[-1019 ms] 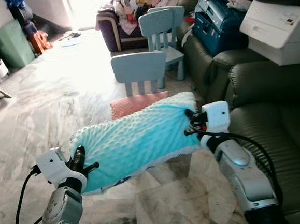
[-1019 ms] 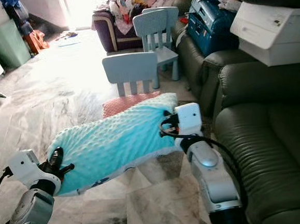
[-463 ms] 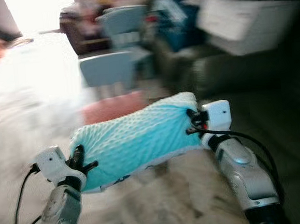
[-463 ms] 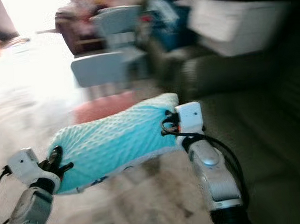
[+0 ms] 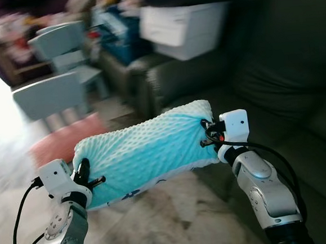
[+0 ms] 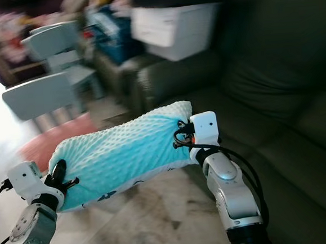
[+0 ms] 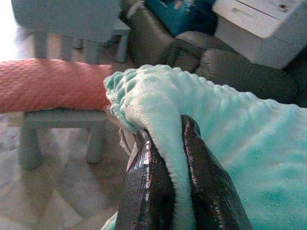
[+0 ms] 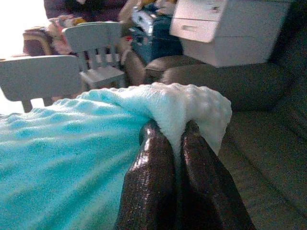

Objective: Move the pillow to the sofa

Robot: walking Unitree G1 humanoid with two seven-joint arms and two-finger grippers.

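Left eye view, contents. Item: turquoise dimpled pillow (image 5: 146,154), carried in the air between both arms, long axis slanting up from the robot's left to its right, above the marble floor (image 5: 160,224) and just in front of the sofa's edge.

Left gripper (image 5: 88,176): fingers pinched on the pillow's lower left corner; in the left wrist view the two black fingers (image 7: 153,182) clamp a fold of the fleece between them.

Right gripper (image 5: 208,134): fingers pinched on the upper right corner; in the right wrist view the fingers (image 8: 156,177) squeeze a white-edged bunch of the fabric.

Dark green leather sofa (image 5: 285,90): to the robot's right and ahead, its seat cushion beyond the right arm.

White plastic storage drawer unit (image 5: 184,27): resting on the next sofa section further back, near the armrest. Blue bag or case (image 5: 119,38) beside it, blurred.

Three pale blue children's chairs: nearer one (image 5: 51,97) on the floor ahead to the left, other two behind it.

Pinkish-red mat or cushion (image 5: 68,141): on the seat of the nearer chair, just behind the pillow.

Background clutter at the far wall: blurred, not identifiable.
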